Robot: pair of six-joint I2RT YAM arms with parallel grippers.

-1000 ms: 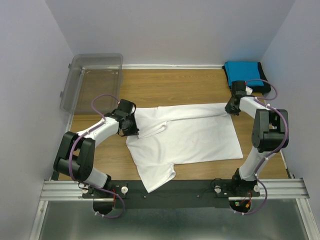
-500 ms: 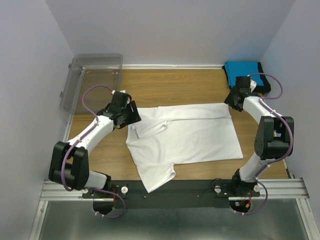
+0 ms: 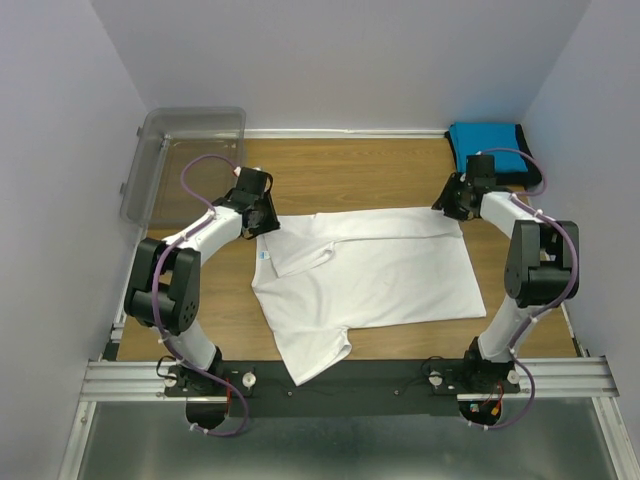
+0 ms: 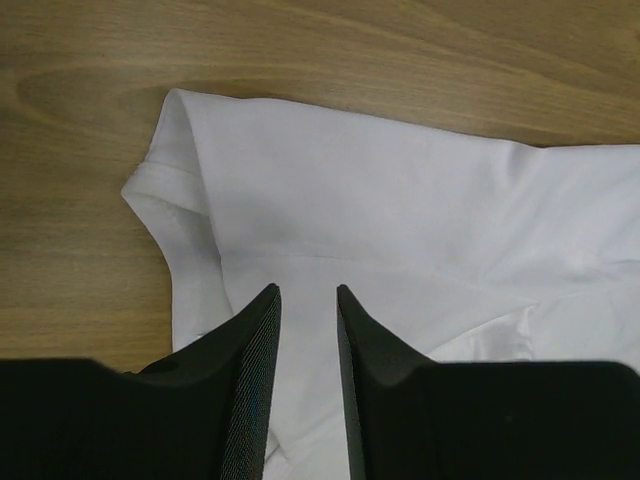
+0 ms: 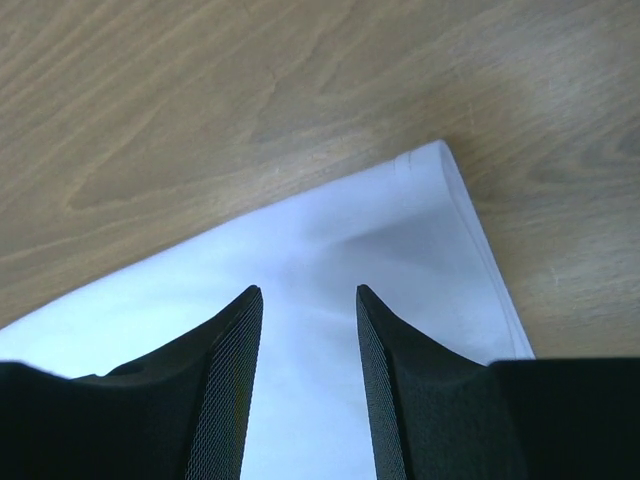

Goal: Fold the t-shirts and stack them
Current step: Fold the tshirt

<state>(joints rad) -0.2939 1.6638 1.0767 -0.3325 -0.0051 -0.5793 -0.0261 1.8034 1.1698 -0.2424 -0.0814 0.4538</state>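
Observation:
A white t-shirt lies on the wooden table with its far side folded over onto it, a small blue neck label near its left side and one sleeve hanging toward the near edge. My left gripper hovers over its far left corner, open, with only cloth showing below the jaws. My right gripper is over the far right corner, also open and empty. A folded bright blue t-shirt sits at the back right on top of a black one.
A clear plastic bin stands tilted at the back left corner against the wall. Walls close in the table on the left, back and right. Bare wood lies behind the white shirt.
Both grippers were shut low on the near edge of the shirt's folded-over strip. They let go, opened wide, then narrowed a little, and the left one moved back toward the far left corner. The shirt stayed folded over.

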